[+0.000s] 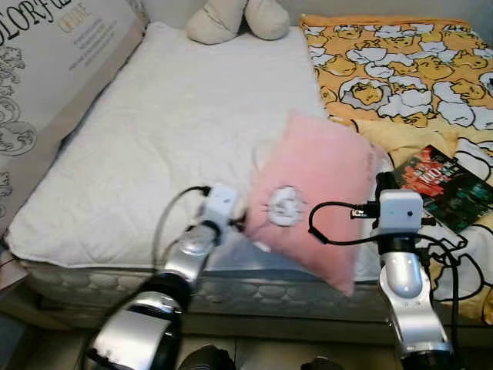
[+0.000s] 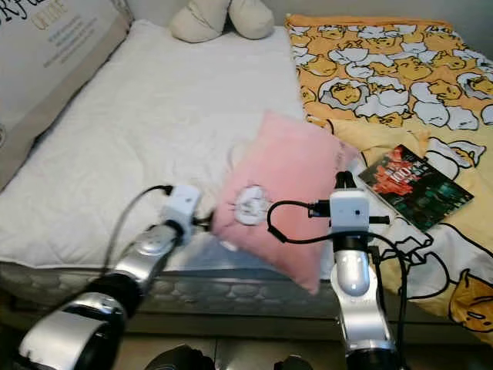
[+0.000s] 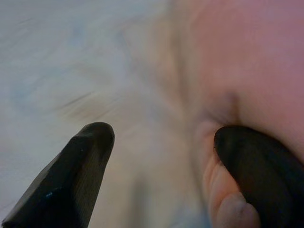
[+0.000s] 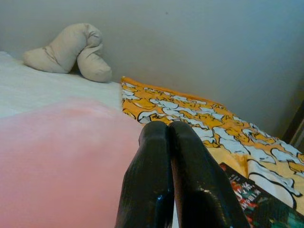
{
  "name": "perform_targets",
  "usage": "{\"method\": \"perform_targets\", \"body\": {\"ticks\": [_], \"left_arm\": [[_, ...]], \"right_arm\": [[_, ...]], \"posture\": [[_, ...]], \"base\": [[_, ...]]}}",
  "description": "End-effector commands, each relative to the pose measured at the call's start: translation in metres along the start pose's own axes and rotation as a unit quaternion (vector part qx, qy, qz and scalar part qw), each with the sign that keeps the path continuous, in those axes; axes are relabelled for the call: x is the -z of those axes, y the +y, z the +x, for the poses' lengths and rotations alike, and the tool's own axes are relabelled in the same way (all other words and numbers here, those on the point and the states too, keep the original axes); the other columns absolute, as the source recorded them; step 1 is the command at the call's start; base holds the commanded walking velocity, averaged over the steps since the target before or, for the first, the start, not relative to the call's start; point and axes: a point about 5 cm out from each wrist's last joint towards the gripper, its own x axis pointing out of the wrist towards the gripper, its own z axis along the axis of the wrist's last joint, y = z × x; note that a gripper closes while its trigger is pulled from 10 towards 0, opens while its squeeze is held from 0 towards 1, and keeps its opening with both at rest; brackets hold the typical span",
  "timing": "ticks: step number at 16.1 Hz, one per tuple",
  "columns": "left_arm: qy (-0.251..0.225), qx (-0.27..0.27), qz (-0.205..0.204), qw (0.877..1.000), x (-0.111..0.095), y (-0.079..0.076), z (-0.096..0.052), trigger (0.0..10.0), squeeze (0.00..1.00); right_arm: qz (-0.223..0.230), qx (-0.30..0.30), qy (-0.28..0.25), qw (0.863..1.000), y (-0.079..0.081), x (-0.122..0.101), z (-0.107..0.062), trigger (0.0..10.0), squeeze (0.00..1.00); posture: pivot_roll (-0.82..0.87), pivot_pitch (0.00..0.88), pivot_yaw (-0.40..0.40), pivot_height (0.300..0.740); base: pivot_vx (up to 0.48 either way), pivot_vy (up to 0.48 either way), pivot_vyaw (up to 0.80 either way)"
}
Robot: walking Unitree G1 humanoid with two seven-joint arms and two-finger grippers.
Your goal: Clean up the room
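Pink pillow point(image 1: 312, 196) on the bed point(image 1: 177, 139), near its front edge. Left claw point(image 3: 159, 156) spread wide around a corner; right claw point(image 4: 173, 142) closed, empty. Better pinch firmly before carrying.

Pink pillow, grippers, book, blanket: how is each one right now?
pink pillow: tilted up, on the bed between both grippers
left gripper: open, one finger pressing the pillow
right gripper: shut, beside the pillow
book: closed, flat on the blanket
yellow blanket: spread, rumpled
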Motion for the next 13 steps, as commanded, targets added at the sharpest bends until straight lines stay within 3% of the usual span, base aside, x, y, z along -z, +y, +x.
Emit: {"method": "perform_targets", "body": {"ticks": [1,5,8,10,13], "left_arm": [[-0.016,0.034,-0.016,0.999,-0.007,-0.009,0.002,10.0,0.00],[-0.038,0.147,-0.067,0.986,-0.020,-0.047,0.003,10.0,0.00],[-0.044,0.164,-0.094,0.981,-0.027,-0.055,0.002,10.0,0.00],[-0.046,0.164,-0.084,0.982,-0.029,-0.053,0.002,10.0,0.00],[-0.040,0.107,0.015,0.993,-0.026,-0.030,0.001,10.0,0.00]], "right_arm": [[0.002,0.008,0.008,1.000,-0.004,0.002,0.002,10.0,0.00],[0.001,0.003,0.012,1.000,-0.004,0.003,0.005,10.0,0.00],[0.006,-0.005,0.027,1.000,-0.002,0.007,0.005,10.0,0.00],[0.019,-0.006,0.041,0.999,-0.001,0.011,0.004,10.0,0.00],[0.021,-0.015,0.053,0.998,0.003,0.016,0.004,10.0,0.00]], "posture": [[-0.12,0.000,0.071,0.706],[-0.12,0.000,0.073,0.706],[-0.13,0.000,0.073,0.706],[-0.13,0.000,0.075,0.706],[-0.12,0.000,0.078,0.706]], "base": [[0.000,0.000,0.00],[0.000,0.000,0.00],[0.000,0.000,0.00],[0.000,0.000,0.00],[0.000,0.000,0.00]]}}
